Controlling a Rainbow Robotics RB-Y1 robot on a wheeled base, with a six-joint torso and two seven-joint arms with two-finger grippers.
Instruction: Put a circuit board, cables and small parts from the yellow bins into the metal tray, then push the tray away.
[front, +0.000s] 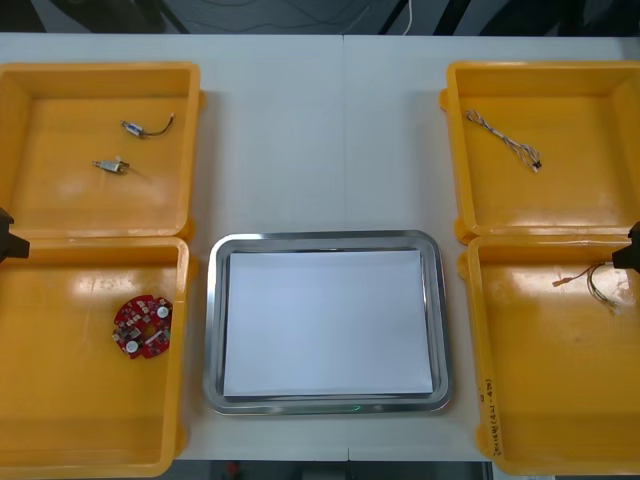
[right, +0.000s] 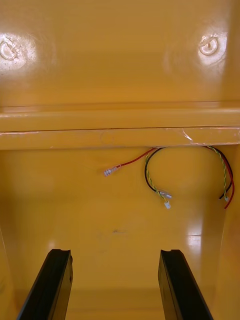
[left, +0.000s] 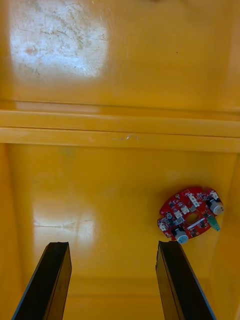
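Board (left: 190, 213) lies flat in our near left bin (front: 60, 410), light, stiff, fragile; we judge its rim the safest hold. Left claw (left: 112, 245) hovers beside it, wide open; right claw (right: 115, 251), likewise spread, hangs over a limp red-yellow cable (right: 146, 172).

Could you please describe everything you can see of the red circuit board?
The circuit board is a round red disc with a slightly notched edge, studded with small white, grey and black components and a few round silvery ones. It lies flat, component side up, on the floor of the near left yellow bin, nearer the wall facing the metal tray. Nothing touches it: the open left gripper hangs above the bin, the board just beyond one finger.
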